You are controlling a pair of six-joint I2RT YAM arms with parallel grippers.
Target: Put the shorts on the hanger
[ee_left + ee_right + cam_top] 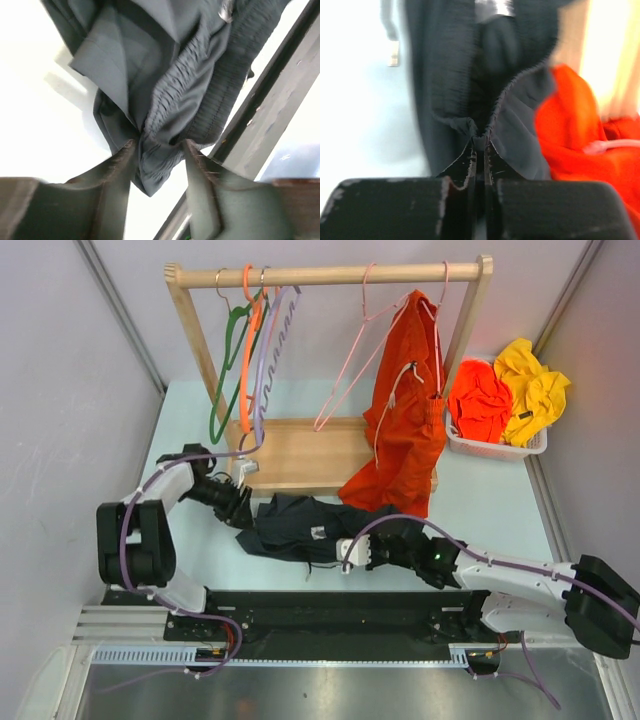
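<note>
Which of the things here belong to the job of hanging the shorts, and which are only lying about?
For the job: the dark shorts, pinched by the right gripper; the empty pale-pink hanger on the rail.
Lying about: the hung orange shorts; the lilac hanger; the orange hanger; the white basket with an orange garment and a yellow garment.

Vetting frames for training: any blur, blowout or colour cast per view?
Top external: sharp, evenly lit, pinkish cast on the right wall. Left wrist: table blown out white, shorts fairly sharp, near fingers soft. Right wrist: blurred overall, table overexposed too; right gripper pinching the shorts is the clearest part.
</note>
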